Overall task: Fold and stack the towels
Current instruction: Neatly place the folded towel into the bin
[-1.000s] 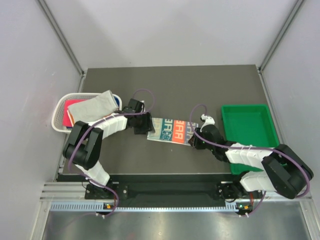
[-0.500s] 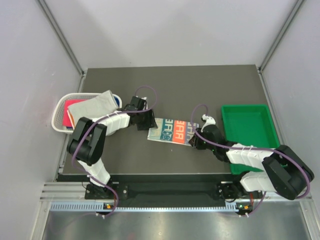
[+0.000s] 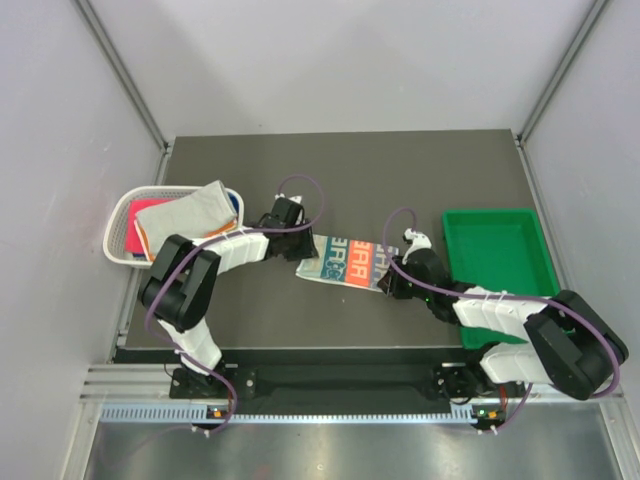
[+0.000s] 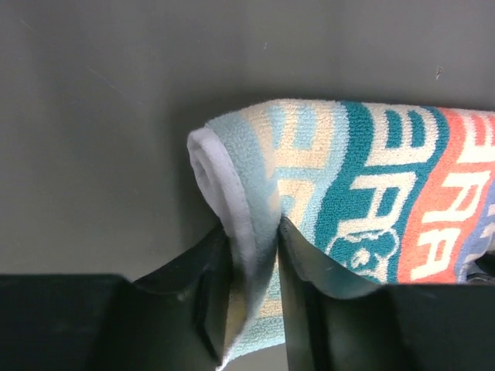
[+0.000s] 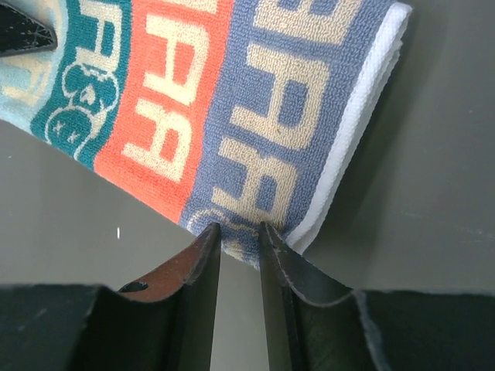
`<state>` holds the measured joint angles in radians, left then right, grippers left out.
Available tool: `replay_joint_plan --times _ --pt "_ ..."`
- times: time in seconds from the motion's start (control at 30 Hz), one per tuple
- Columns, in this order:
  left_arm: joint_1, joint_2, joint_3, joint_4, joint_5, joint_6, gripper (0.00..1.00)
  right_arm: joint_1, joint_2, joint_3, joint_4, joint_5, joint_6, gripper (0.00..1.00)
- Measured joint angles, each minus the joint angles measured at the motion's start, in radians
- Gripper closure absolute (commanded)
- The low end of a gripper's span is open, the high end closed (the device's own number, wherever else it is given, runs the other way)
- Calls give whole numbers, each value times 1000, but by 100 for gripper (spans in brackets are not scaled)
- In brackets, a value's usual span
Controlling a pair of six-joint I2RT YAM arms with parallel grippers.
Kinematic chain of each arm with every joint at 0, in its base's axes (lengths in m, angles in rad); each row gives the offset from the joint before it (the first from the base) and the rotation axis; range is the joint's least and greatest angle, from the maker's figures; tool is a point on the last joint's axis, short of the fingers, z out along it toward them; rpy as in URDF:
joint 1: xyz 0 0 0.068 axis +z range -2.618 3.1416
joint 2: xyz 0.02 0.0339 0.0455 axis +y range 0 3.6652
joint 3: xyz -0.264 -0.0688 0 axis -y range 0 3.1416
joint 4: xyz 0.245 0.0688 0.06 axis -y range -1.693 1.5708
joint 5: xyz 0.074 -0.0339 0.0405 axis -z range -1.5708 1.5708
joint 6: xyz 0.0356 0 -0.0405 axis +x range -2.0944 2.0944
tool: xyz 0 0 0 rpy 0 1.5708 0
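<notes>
Item: folded terry towel (image 3: pixel 346 262), teal, orange and blue-grey letter bands, spread at the middle of the dark counter (image 3: pixel 400 170). I see my left tool (image 4: pixel 251 236) clamped on its white-hemmed left fold, and my right tool (image 5: pixel 238 232) resting part open on its right corner.

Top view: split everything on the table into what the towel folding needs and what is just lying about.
Job: printed towel, pinched at its left end by left end effector, with right end effector only resting on its right corner; grey towel, pink-red towel, blue towel piled at the left.
Lying about: white mesh basket holding that pile; green tray.
</notes>
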<state>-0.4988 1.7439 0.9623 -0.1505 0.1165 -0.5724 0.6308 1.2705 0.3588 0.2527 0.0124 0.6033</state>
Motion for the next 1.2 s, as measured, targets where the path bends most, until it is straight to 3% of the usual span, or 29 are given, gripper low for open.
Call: replay_joint_plan --times 0.03,0.1,0.13,0.23,0.4,0.73,0.97,1.2 --pt "-2 2 -3 4 -2 -5 78 0 0 0 0 -3 0 72" --pt "-6 6 -5 5 -2 -15 89 -1 0 0 1 -11 -1 72" --pt "-8 6 -4 5 -4 -14 100 -1 0 0 1 -14 -1 72" --pt "-11 8 5 -11 -14 -16 100 -5 1 4 -5 -30 -2 70" --pt "-39 9 64 -134 -121 5 100 -7 2 71 -81 -56 -20 57" --pt "-64 -39 288 -513 -521 103 100 -15 23 327 -151 -80 -80 57" --pt "-56 -108 483 -663 -705 176 100 -21 77 344 -161 -106 -90 58" --pt "-22 -112 638 -758 -800 259 100 -26 89 344 -168 -120 -95 58"
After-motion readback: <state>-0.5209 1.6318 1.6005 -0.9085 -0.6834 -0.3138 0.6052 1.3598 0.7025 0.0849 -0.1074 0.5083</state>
